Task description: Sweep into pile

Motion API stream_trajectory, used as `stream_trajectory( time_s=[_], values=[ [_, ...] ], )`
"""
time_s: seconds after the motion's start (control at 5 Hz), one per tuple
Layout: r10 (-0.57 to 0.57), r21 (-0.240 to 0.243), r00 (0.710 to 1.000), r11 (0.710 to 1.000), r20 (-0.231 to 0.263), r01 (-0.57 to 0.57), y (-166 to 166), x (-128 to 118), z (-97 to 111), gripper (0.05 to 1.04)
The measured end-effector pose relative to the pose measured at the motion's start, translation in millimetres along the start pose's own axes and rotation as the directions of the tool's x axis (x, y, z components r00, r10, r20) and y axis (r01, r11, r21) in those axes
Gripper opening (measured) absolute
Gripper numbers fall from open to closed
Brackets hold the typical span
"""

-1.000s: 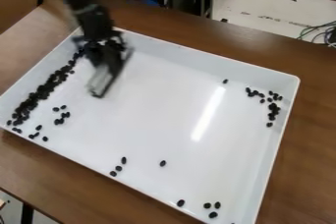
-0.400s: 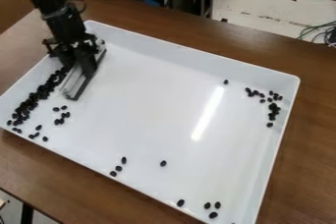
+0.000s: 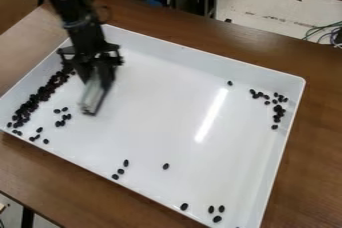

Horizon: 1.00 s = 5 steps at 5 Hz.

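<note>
Camera view: I find the gripper over the white tray's upper-left part, jaws clamped on a blurred, pale-faced tool. I note dark beans banded along the left wall, others scattered toward the lower and right edges.

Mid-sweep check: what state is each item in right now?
Tray: face up on the table
Gripper: over the tray's upper-left part
Sweeping tool: below gripper, floor contact unclear
Left-side beans: dense strip
Right-corner beans: loose cluster
Near-side beans: scattered, unswept into the strip
</note>
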State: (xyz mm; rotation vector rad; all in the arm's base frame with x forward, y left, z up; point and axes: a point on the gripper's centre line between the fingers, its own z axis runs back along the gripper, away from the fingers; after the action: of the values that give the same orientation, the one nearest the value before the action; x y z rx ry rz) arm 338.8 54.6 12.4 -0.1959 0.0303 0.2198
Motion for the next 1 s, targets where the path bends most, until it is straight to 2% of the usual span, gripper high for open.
stream_trajectory(
  time_s=[0.2,0.4,0.6,0.8,1.0],
  values=[
    [-0.033,-0.011,0.998,0.999,0.058,0.034,-40.5,-15.5,7.2,0.343],
    [-0.113,-0.004,0.989,0.993,0.098,0.114,-77.8,-19.6,7.2,0.343],
    [-0.199,-0.002,0.978,0.980,0.065,0.199,-123.8,-44.8,-11.9,0.343],
    [-0.156,-0.075,0.987,0.985,0.032,0.158,-153.5,-74.3,-31.6,0.343],
    [-0.167,-0.093,0.986,0.982,-0.001,0.166,-168.9,-98.9,-44.7,0.343]
  ],
)
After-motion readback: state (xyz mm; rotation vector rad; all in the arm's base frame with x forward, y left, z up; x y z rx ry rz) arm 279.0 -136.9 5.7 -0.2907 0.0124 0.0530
